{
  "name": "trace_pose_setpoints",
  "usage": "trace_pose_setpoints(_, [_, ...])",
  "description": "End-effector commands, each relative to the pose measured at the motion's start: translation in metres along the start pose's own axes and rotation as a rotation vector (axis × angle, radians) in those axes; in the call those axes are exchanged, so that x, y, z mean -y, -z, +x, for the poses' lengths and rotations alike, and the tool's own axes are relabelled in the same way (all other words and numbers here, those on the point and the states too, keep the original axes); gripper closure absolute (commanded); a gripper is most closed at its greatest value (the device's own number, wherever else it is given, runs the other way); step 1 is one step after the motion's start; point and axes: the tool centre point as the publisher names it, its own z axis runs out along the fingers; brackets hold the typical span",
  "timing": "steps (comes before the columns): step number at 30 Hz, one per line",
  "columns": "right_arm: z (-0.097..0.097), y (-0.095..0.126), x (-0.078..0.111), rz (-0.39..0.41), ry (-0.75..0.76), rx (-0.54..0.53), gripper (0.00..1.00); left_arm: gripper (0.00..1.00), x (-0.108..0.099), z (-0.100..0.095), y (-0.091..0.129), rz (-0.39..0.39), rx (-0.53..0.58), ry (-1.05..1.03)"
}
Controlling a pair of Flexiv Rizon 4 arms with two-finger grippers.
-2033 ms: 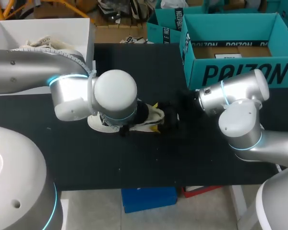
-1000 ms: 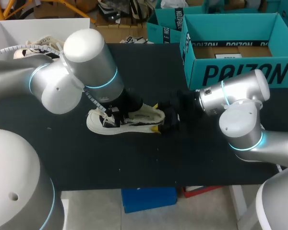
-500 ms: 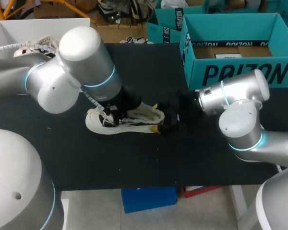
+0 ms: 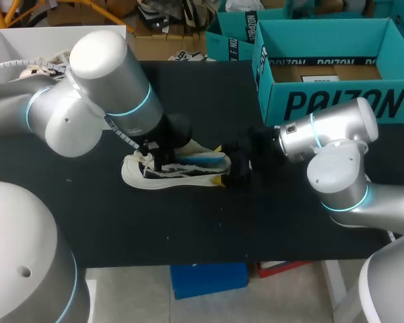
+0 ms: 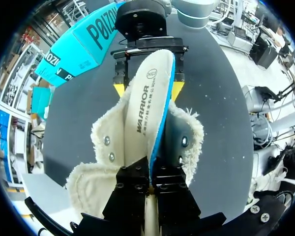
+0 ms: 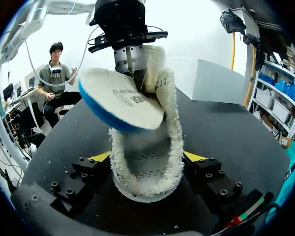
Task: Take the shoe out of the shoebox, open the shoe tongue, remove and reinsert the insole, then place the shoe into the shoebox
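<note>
Now L jaws pinch insole point(image 5: 146, 105), tips hidden by shoe point(image 6: 148, 172); R jaws clamp shoe.

Large black block lettering spans the front wall of the open teal cardboard box point(image 4: 337, 102); a white label point(image 4: 320, 79) inside that box is too small to read; the white, blue-backed foam insole point(image 5: 146, 93), left of the box, bears one black printed word lengthwise and a small round stamp.

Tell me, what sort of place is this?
Most likely a robotics lab or test workshop. On a black table a robot's left gripper pinches an insole raised from a fleecy shoe, its right gripper clamps that shoe, and a teal shoebox stands open nearby.
</note>
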Motion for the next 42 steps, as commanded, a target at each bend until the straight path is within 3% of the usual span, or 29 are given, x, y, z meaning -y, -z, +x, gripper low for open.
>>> trace_pose_setpoints(1, [-0.002, -0.002, 0.003, 0.002, -0.001, 0.001, 1.00, 1.00, -0.001, 0.001, 0.001, 0.000, -0.007, -0.009])
trace_pose_setpoints(19, [-0.002, -0.002, 0.003, 0.002, -0.001, 0.001, 1.00, 0.98, 0.034, -0.004, -0.021, -0.033, -0.035, -0.036])
trace_pose_setpoints(21, [-0.002, -0.002, 0.003, 0.002, -0.001, 0.001, 1.00, 0.61, 0.038, -0.005, -0.023, -0.036, -0.041, -0.038])
trace_pose_setpoints(23, [-0.002, -0.002, 0.003, 0.002, -0.001, 0.001, 1.00, 0.39, 0.042, -0.006, -0.023, -0.025, -0.054, -0.050])
trace_pose_setpoints(33, [-0.002, -0.002, 0.003, 0.002, -0.001, 0.001, 1.00, 0.42, 0.075, -0.004, -0.025, 0.003, -0.042, -0.140])
trace_pose_setpoints(42, [-0.002, -0.002, 0.003, 0.002, -0.001, 0.001, 1.00, 0.60, 0.093, 0.001, -0.033, 0.012, -0.043, -0.201])
